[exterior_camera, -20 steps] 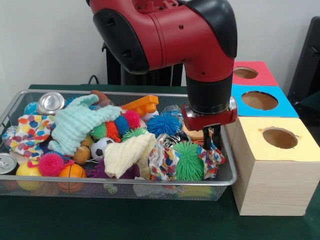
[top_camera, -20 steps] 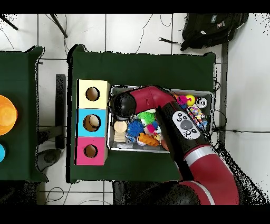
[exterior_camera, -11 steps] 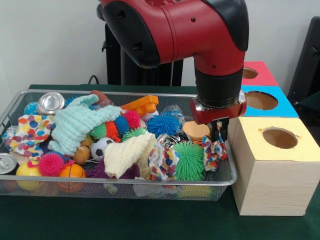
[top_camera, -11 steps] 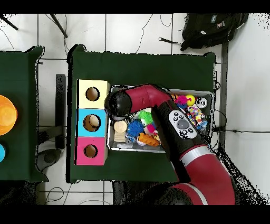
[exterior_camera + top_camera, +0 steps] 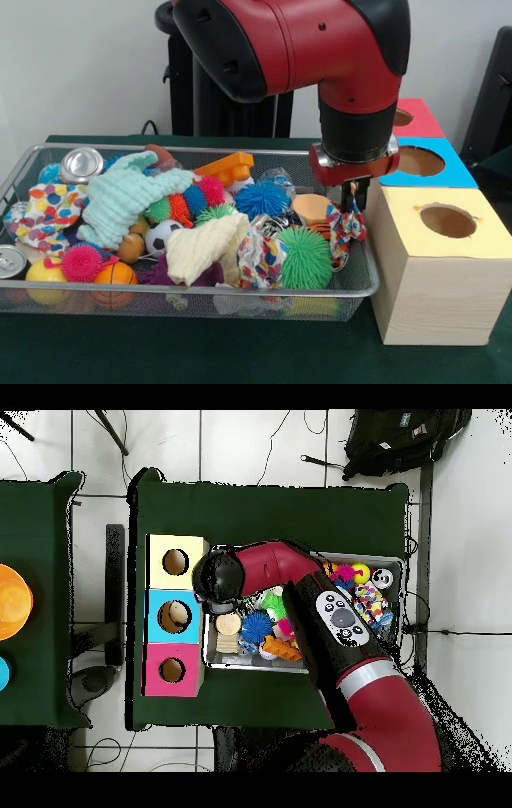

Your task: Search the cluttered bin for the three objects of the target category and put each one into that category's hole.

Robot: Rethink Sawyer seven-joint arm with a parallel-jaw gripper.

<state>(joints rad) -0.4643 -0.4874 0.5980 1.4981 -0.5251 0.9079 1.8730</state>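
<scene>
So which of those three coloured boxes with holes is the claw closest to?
The yellow-topped box, nearest the camera in the front view. The gripper hangs right beside it; the blue box and red box sit further back.

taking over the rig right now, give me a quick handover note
Tool: shut on the colourful patterned cloth, lifted clear of the clutter at the bin's end next to the boxes.
Holes: yellow-topped box is closest to the cloth, blue box and pink box beyond it. Something pale can be seen inside the blue one from here.
Done: one cloth picked.
Left: carry it over its hole and release. Other cloths in the bin: mint towel, cream cloth, patterned cloths and.
</scene>
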